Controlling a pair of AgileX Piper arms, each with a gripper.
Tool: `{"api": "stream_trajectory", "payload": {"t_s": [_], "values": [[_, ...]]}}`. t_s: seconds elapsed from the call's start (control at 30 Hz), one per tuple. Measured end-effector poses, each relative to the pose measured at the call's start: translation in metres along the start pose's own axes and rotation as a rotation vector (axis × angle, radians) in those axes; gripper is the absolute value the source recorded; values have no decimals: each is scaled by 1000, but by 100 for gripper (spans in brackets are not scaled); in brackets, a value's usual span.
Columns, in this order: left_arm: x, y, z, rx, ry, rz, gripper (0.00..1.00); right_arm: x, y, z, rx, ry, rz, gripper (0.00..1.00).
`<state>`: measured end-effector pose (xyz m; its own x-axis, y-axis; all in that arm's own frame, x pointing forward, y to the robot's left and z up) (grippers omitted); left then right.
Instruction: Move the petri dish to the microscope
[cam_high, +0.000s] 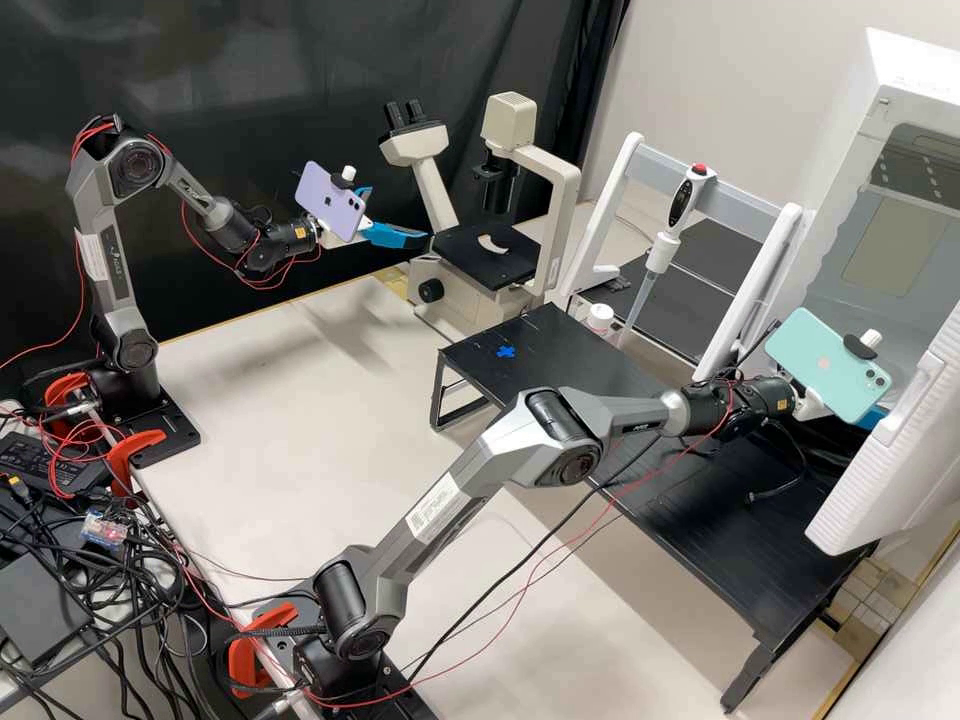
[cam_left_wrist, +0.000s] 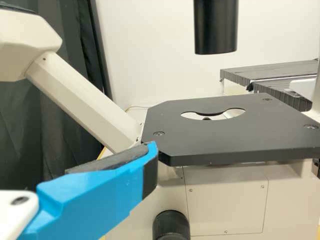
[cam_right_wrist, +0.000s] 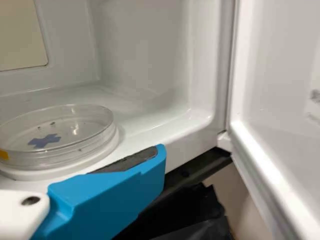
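Over by the microscope, my left gripper (cam_high: 396, 214) hangs in the air, its fingers apart and empty, beside the black stage (cam_high: 470, 262). In the left wrist view one blue finger of the left gripper (cam_left_wrist: 102, 192) shows near a corner of the stage (cam_left_wrist: 240, 137), which has a rounded cutout. My right gripper (cam_high: 873, 416) is at the white chamber's opening, partly behind its phone. The clear petri dish (cam_right_wrist: 62, 132), with a blue cross mark, rests on a round white base inside the chamber. Beside it is the right gripper (cam_right_wrist: 107, 197), open, its dark pad bare.
The chamber's open door (cam_right_wrist: 280, 100) stands close to the right gripper. A black low table (cam_high: 600, 385) with a blue cross reaches from the microscope toward the chamber. Behind it stand a pipette (cam_high: 660, 250) on a white frame and a small white-capped bottle (cam_high: 600, 318).
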<state>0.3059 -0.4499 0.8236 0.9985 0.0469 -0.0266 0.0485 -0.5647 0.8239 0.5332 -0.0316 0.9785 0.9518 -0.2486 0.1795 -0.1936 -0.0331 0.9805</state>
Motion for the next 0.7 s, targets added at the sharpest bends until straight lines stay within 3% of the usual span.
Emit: {"api": "stream_trajectory", "payload": {"t_s": [0.1, 0.23, 0.53, 0.7], "values": [[0, 0, 0, 0, 0, 0, 100, -7, 5, -5, -58, 9, 15, 100], [0, 0, 0, 0, 0, 0, 100, -13, 15, -14, -79, 34, 50, 100], [0, 0, 0, 0, 0, 0, 100, -7, 20, -19, -76, 66, 87, 100], [0, 0, 0, 0, 0, 0, 100, 2, 11, -15, -62, 61, 66, 100]]}}
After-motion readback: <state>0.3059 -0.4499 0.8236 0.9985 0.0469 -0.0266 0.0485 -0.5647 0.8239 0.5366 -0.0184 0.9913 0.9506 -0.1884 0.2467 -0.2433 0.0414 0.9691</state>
